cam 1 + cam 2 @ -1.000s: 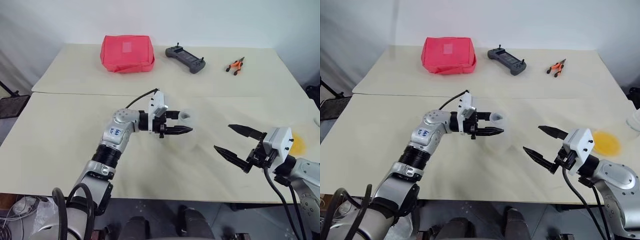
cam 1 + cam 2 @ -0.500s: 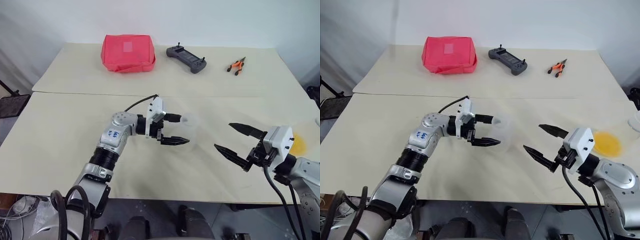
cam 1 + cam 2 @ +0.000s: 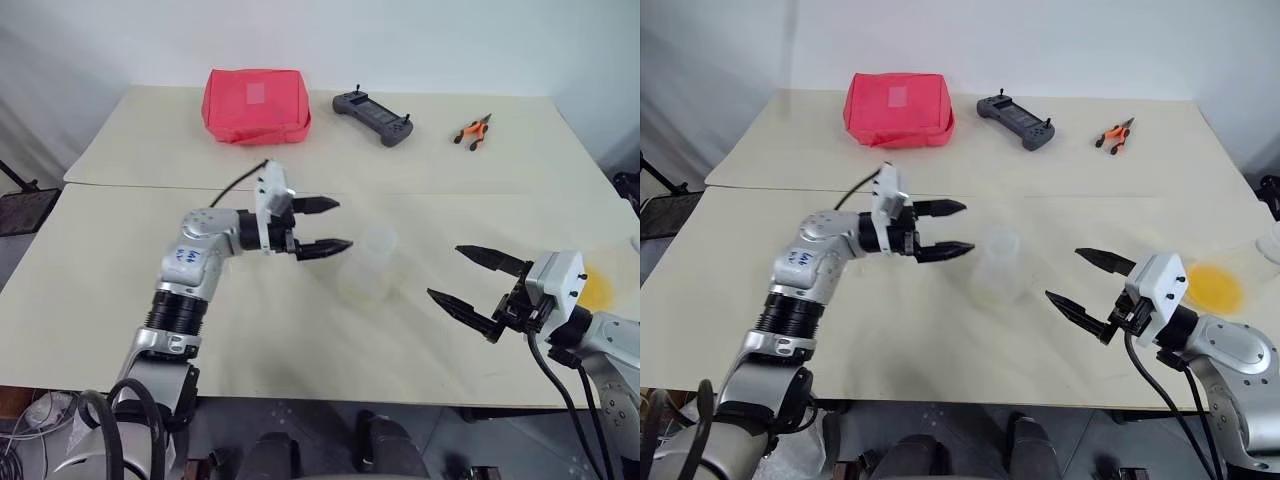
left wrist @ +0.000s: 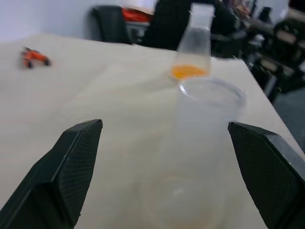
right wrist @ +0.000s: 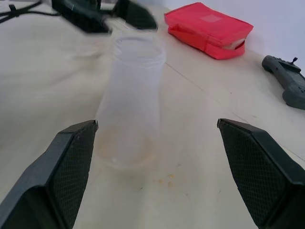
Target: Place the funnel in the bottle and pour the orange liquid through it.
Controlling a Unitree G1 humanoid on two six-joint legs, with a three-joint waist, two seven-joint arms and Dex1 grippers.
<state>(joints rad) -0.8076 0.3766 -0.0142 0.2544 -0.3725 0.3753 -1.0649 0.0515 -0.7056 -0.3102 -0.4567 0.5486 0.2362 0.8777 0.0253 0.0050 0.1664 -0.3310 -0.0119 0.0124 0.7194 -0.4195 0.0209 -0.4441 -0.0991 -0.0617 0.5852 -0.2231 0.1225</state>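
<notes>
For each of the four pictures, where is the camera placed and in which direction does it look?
Left and right eye views: on the head, looking forward and down over the table; both arms show, the left pincer and right pincer open either side of the bottle.
Left wrist view: on the left wrist, looking along its fingers at the bottle, the orange liquid behind.
Right wrist view: on the right wrist, facing the bottle, the left pincer and red pouch beyond.
Shared: every view shows the bottle.
</notes>
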